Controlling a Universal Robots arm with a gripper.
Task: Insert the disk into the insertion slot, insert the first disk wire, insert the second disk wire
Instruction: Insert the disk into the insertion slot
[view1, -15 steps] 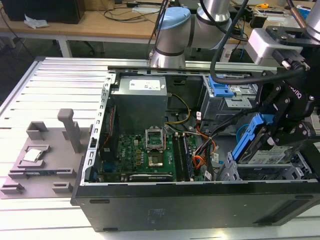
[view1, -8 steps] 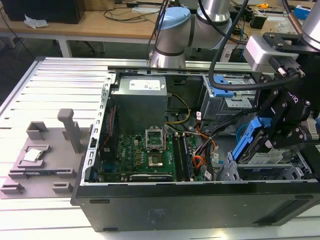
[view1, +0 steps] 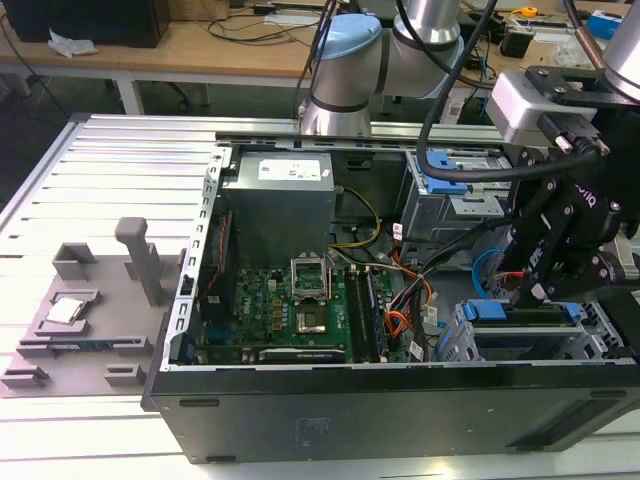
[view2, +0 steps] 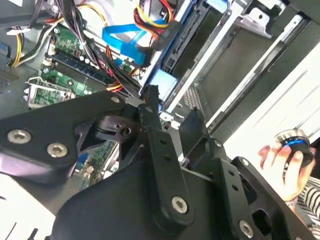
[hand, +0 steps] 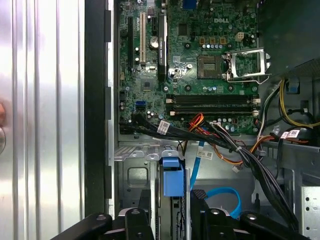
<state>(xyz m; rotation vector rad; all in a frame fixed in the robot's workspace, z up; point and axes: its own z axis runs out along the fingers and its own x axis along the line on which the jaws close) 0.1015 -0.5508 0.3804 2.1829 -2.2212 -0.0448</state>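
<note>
- Right up close, the insertion slot (view1: 452, 345) sits in the near corner of the computer case (view1: 330, 415). The disk (view1: 488, 310) is down in it, its blue carrier lying across the opening.
- The gripper (view1: 527, 294) hangs directly over the slot. In both wrist views the jaws stand apart, one on each side of the disk's blue end tab (hand: 170, 177), with nothing visibly pinched between them.
- My read: the disk step looks done, or very nearly, and both wires are left to do.
- A blue data cable (hand: 222, 192) loops just beside the slot, and a wire bundle (hand: 210, 137) runs toward it. I can't tell whether either is plugged into the disk.
- Beyond the slot lies the motherboard (view1: 290, 300), with the power supply (view1: 280, 200) past that.
- Behind the slot stands the grey bay with its blue latch (view1: 440, 185).
- Outside the case, past the slot's outer wall, a person's hand (view2: 280, 157) rests on a knob.
- Far across the tabletop (view1: 110, 170) from the slot sits a grey fixture (view1: 90, 310).
</note>
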